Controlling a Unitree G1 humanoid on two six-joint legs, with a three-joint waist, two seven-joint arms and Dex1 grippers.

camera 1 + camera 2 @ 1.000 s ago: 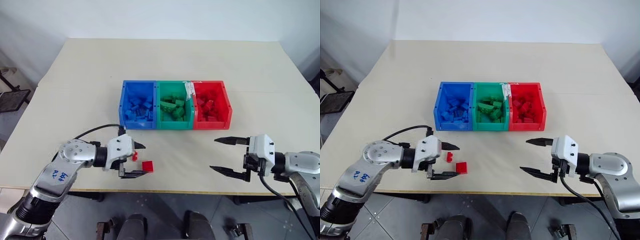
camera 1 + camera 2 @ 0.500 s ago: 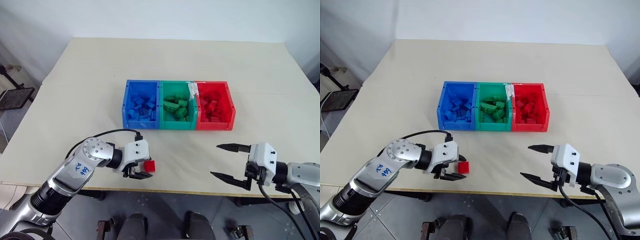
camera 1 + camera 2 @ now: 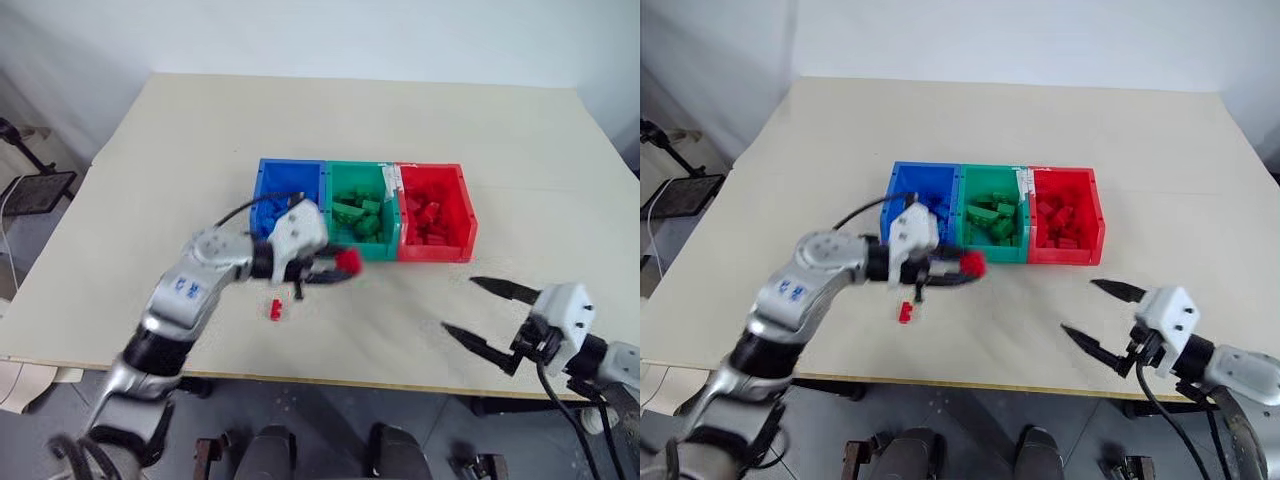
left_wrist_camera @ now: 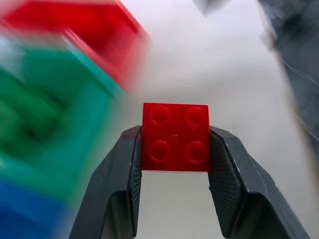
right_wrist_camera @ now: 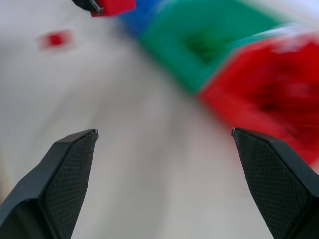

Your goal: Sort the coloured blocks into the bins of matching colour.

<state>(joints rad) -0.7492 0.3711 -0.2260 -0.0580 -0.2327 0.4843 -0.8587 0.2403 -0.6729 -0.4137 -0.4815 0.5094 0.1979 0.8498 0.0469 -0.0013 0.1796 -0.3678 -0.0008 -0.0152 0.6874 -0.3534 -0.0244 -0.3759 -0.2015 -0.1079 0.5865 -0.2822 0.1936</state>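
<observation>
My left gripper (image 3: 336, 270) is shut on a square red block (image 4: 175, 136), held above the table just in front of the green bin (image 3: 361, 248). A narrow red block (image 3: 275, 308) lies on the table below and left of it. The blue bin (image 3: 263, 188), green bin and red bin (image 3: 462, 200) stand joined in a row at mid-table, each holding several bricks of its own colour. My right gripper (image 3: 490, 317) hovers wide open near the table's front right edge, with nothing between its fingers (image 5: 70, 164).
The beige table (image 3: 400, 120) spreads wide behind the bins. A dark stand (image 3: 30, 185) sits on the floor off the table's left side. The table's front edge runs close beneath my right gripper.
My left gripper closed on the square red block, lifted it off the table and carried it up and right toward the bins. The right gripper drifted slightly right, still open.
</observation>
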